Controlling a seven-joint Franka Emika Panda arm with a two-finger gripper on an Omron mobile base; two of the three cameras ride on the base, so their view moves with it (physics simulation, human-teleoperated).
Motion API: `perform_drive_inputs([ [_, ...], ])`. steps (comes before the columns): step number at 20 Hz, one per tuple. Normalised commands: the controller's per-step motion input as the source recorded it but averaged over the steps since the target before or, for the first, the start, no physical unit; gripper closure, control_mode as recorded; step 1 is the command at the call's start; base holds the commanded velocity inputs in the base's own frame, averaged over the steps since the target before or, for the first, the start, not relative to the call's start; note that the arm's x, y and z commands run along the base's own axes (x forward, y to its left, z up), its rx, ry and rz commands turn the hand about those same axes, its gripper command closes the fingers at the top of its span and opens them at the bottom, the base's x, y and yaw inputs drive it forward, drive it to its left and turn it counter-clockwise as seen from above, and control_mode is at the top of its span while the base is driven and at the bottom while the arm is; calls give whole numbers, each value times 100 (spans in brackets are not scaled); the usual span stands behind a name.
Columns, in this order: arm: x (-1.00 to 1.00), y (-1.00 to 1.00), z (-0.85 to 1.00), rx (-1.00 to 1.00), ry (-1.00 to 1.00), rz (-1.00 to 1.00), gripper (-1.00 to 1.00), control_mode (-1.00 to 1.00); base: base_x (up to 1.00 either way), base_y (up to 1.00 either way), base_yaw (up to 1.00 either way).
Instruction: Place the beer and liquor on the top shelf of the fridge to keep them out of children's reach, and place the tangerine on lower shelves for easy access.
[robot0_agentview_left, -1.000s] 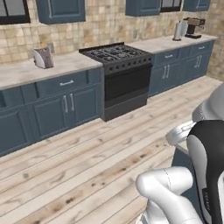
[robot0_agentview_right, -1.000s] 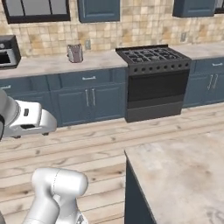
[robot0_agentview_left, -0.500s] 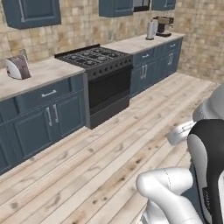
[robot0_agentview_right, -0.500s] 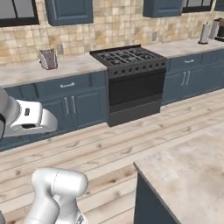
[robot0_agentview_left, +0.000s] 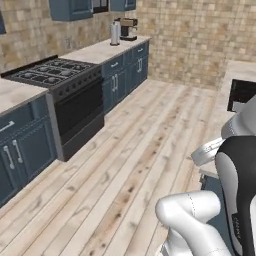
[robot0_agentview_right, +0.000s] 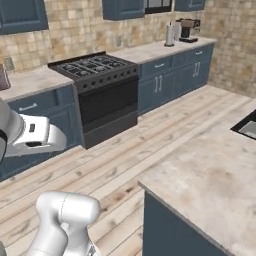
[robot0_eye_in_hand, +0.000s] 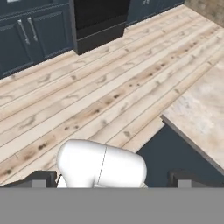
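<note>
The beer, the liquor, the tangerine and the fridge are out of view. In the hand view my gripper (robot0_eye_in_hand: 113, 179) points down at the wooden floor beside the island counter's corner. Its two dark fingertips (robot0_eye_in_hand: 40, 179) stand far apart at the bottom edge with nothing between them, so it is open. In both base views the white arm is folded close to the base.
A black stove (robot0_agentview_left: 55, 75) (robot0_agentview_right: 95, 67) sits in a run of blue cabinets (robot0_agentview_left: 122, 72) along the tiled wall. A coffee machine (robot0_agentview_right: 188, 30) and a paper towel roll (robot0_agentview_left: 115, 33) stand on that counter. The stone-topped island (robot0_agentview_right: 215, 175) with a dark sink (robot0_agentview_right: 247, 127) is close on the right. Wooden floor (robot0_agentview_left: 130, 165) lies between.
The whole picture has slid left in both base views, so the base has turned right. The corner wall and the island's sink have come into view. The gripper stays open.
</note>
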Motion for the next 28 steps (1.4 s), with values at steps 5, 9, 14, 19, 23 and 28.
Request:
perform_drive_inputs([
  [5, 0, 0, 0, 0, 0, 0, -100, 100, 17, 32, -49],
  [9, 0, 0, 0, 0, 0, 0, -100, 100, 17, 40, -49],
  [14, 0, 0, 0, 0, 0, 0, -100, 100, 19, 53, -49],
  [19, 0, 0, 0, 0, 0, 0, -100, 100, 23, 67, -46],
  [23, 0, 0, 0, 0, 0, 0, -100, 100, 31, 76, -43],
  [28, 0, 0, 0, 0, 0, 0, -100, 100, 46, 67, -45],
])
